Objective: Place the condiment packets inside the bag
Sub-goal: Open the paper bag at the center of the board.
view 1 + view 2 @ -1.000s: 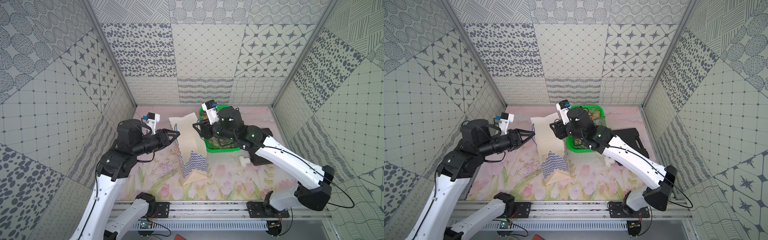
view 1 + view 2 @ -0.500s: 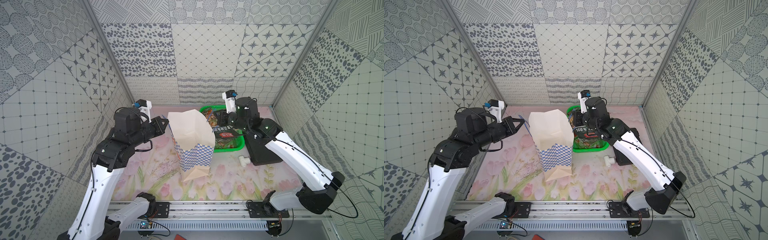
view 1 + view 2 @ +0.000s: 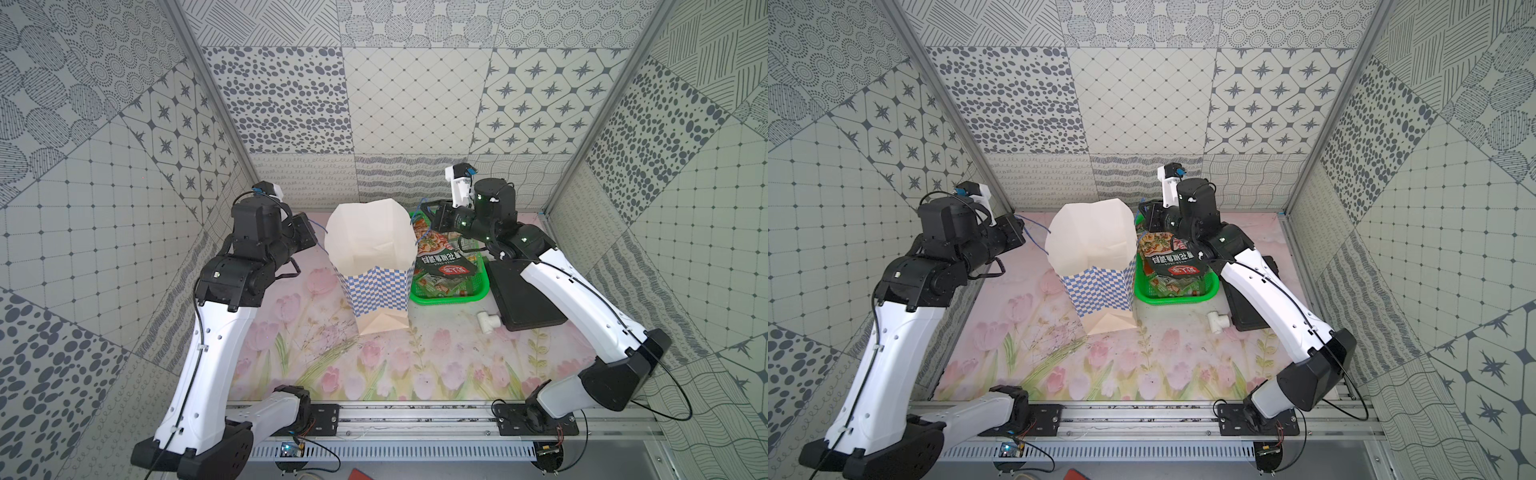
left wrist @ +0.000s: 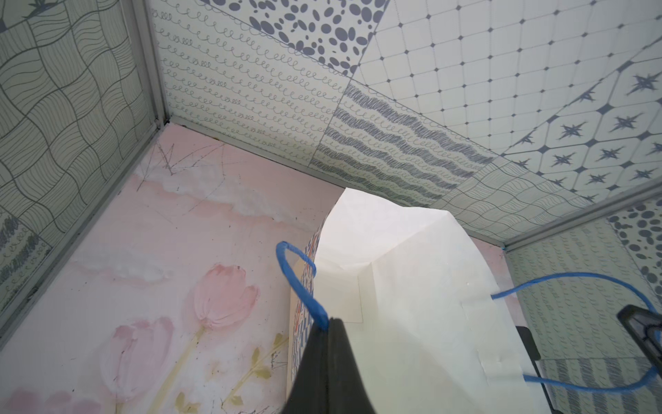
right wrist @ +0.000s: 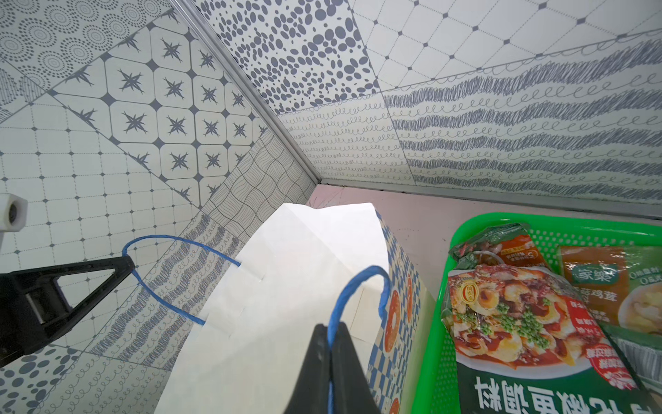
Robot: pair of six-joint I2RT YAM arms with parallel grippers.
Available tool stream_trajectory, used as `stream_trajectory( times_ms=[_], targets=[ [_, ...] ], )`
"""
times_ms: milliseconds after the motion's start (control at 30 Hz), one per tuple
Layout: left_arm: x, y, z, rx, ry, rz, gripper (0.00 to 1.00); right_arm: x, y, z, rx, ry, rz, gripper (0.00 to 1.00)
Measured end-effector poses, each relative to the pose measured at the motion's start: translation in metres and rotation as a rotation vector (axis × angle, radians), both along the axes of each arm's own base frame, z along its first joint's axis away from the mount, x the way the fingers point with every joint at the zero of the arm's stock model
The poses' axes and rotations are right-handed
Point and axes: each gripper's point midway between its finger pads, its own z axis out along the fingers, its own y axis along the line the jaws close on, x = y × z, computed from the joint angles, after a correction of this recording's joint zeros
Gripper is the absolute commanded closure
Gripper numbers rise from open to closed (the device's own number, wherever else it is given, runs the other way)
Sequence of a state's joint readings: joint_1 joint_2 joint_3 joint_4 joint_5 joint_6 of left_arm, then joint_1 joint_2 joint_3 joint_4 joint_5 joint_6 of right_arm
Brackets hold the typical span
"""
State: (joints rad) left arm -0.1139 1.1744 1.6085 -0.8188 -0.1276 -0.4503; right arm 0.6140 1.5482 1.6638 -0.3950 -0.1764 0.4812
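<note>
The white paper bag (image 3: 370, 245) (image 3: 1090, 243) with a blue checkered lower band stands upright mid-table, its mouth spread. My left gripper (image 4: 327, 320) (image 3: 312, 221) is shut on one blue cord handle (image 4: 293, 272) at the bag's left side. My right gripper (image 5: 331, 325) (image 3: 424, 212) is shut on the opposite handle (image 5: 358, 283) at its right side. The condiment packets lie in a green basket (image 3: 449, 297) (image 5: 433, 340) right of the bag. A large black-banded packet (image 3: 444, 262) (image 5: 519, 322) lies on top, an orange packet (image 5: 601, 286) beside it.
A flat black pad (image 3: 524, 296) lies right of the basket, under my right arm. A small white pipe fitting (image 3: 487, 322) sits in front of the basket. Patterned walls close in the left, back and right sides.
Both grippers closed on the bag's handles and drew apart and back. The bag went from slumped and folded to standing upright with its mouth pulled wide.
</note>
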Motion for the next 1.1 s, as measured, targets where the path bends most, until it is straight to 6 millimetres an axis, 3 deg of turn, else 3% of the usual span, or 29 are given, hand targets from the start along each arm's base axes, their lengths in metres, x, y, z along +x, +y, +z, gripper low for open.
stream_trajectory(
  times_ms=[167,267,367,667,733,933,1100],
  targets=[
    [0.009,0.031,-0.039,0.010,0.074,0.094,1.00,0.019,0.010,-0.049,-0.044,0.058,-0.005,0.98],
    [0.009,0.042,-0.059,0.009,0.100,0.126,1.00,0.026,0.006,-0.076,-0.065,0.101,-0.015,0.97],
    [0.007,0.050,-0.071,0.000,0.108,0.143,1.00,0.030,-0.002,-0.089,-0.070,0.129,-0.023,0.95],
    [0.004,0.061,-0.088,0.002,0.103,0.177,1.00,0.029,0.001,-0.076,-0.008,0.118,0.022,0.83],
    [0.007,0.060,-0.090,-0.002,0.105,0.171,1.00,0.025,0.004,-0.075,0.008,0.130,0.045,0.73],
    [0.013,0.048,-0.092,-0.042,0.090,0.112,1.00,0.014,0.010,-0.066,0.035,0.130,0.112,0.32],
    [0.017,0.028,-0.089,-0.095,0.068,0.025,0.99,-0.001,-0.001,-0.038,0.061,0.072,0.133,0.13]
  ],
)
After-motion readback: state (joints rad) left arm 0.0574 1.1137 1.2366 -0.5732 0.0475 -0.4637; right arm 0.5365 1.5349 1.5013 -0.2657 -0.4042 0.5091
